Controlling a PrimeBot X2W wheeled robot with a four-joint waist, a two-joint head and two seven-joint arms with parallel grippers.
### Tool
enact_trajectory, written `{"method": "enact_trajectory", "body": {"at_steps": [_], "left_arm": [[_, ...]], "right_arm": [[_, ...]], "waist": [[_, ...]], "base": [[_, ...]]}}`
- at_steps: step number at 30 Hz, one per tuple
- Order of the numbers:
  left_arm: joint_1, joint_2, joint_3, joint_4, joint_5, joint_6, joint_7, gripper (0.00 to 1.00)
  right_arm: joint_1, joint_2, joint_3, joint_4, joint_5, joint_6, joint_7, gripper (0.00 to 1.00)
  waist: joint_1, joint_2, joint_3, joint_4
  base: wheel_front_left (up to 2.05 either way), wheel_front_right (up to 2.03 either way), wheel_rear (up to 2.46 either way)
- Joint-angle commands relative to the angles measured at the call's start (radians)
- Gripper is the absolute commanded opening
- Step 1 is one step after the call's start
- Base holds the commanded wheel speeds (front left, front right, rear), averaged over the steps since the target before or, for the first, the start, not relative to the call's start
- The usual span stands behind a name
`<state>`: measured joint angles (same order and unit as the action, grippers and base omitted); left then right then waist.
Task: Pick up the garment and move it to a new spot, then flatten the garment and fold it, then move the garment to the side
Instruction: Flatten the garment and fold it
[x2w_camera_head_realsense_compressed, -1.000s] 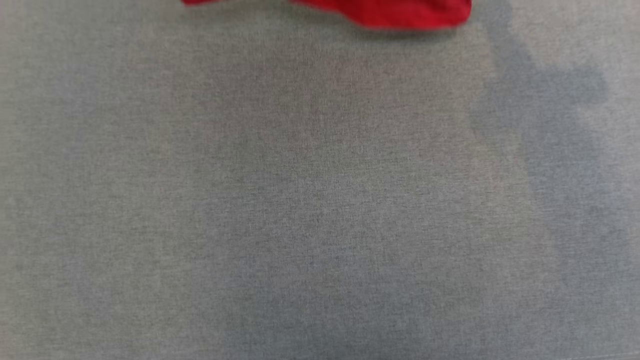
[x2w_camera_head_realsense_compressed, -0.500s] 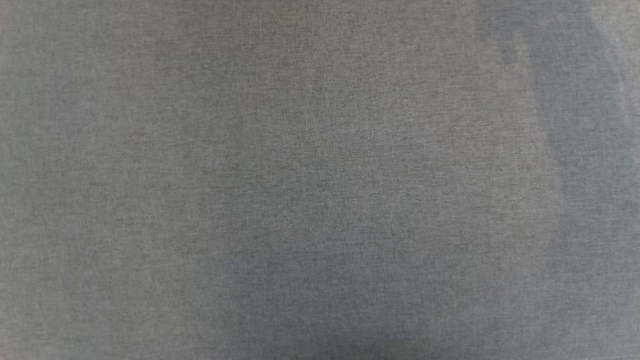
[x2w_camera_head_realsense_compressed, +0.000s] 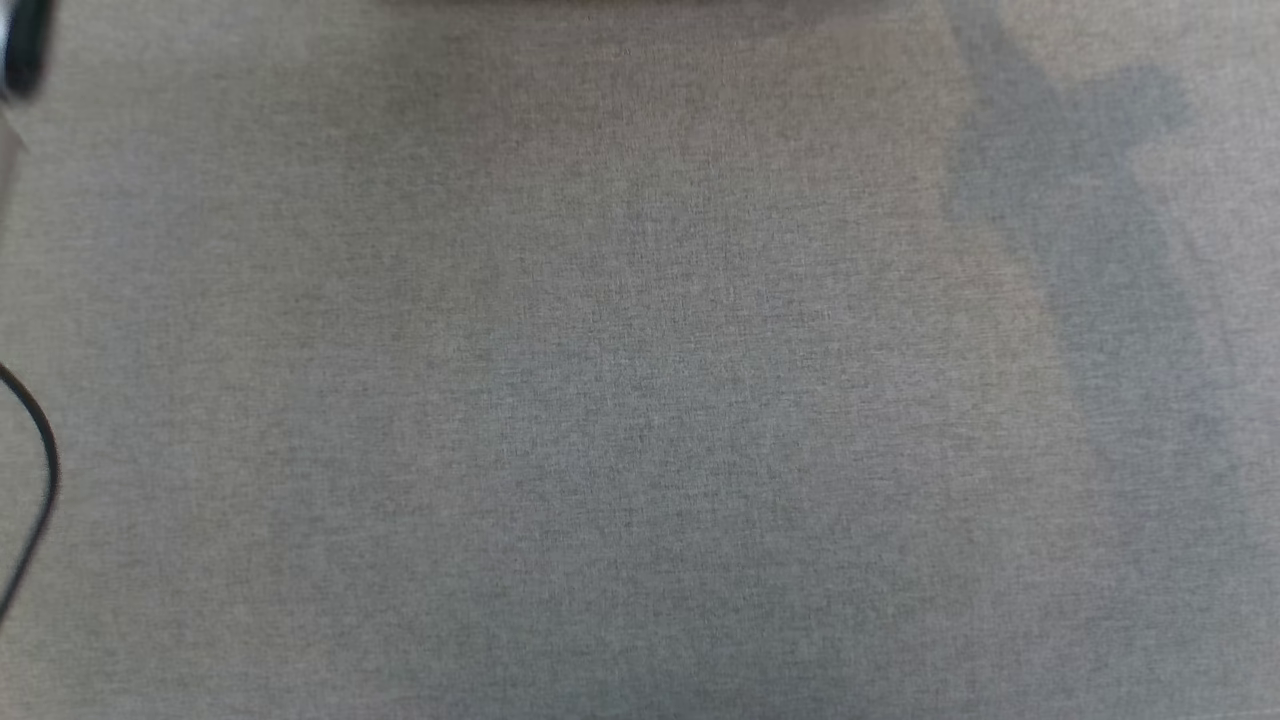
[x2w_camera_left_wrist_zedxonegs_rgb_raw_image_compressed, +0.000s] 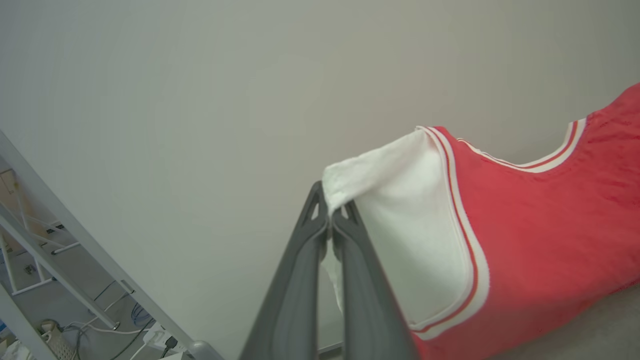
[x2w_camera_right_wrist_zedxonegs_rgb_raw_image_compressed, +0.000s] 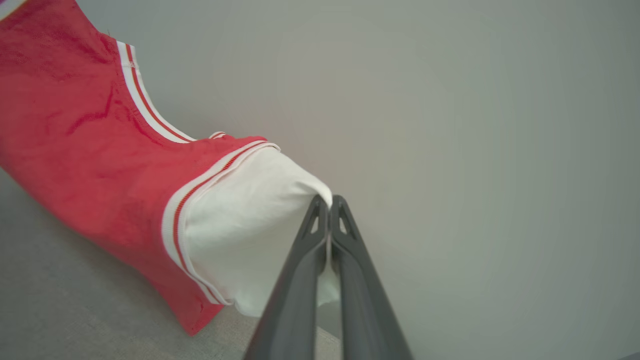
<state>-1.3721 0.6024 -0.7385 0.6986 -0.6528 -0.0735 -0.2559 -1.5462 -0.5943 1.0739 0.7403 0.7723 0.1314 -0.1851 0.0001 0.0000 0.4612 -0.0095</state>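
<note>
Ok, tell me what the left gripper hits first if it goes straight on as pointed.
The left gripper is shut on the garment's white sleeve, which drapes over its tips, so it meets that first. Beyond lies the pale wall; how far is unclear.

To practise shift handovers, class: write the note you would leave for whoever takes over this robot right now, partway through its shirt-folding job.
Left gripper: shut on one white short sleeve of the red jersey-style T-shirt with red-and-white striped trim.
Right gripper: shut on the other white sleeve.
Shirt: held up by both sleeves, its red body sagging towards the grey fabric tabletop. Whether the hem touches the tabletop is unclear.
Done: the pick-up.
Left: lay it at a new spot, flatten, fold, move it aside.
</note>
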Motion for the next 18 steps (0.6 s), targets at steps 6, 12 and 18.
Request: {"method": "enact_trajectory", "body": {"at_steps": [6, 12, 18], "left_arm": [[0.327, 0.057, 0.070, -0.167, -0.022, 0.057, -0.006, 0.00], [0.633, 0.077, 0.104, -0.291, -0.052, 0.123, -0.006, 0.00], [0.908, 0.090, 0.121, -0.373, -0.088, 0.188, -0.006, 0.00]], "right_arm": [[0.207, -0.049, 0.062, -0.089, 0.074, -0.001, -0.038, 0.00], [0.417, -0.103, 0.080, -0.178, 0.112, -0.001, -0.058, 0.00], [0.611, -0.141, 0.104, -0.245, 0.111, -0.001, -0.051, 0.00]], "waist": [[-0.0001, 0.0000, -0.135, 0.012], [-0.0001, 0.0000, -0.231, 0.013], [-0.0001, 0.0000, -0.303, -0.006]], "base": [[0.00, 0.00, 0.00], [0.00, 0.00, 0.00], [0.00, 0.00, 0.00]]}}
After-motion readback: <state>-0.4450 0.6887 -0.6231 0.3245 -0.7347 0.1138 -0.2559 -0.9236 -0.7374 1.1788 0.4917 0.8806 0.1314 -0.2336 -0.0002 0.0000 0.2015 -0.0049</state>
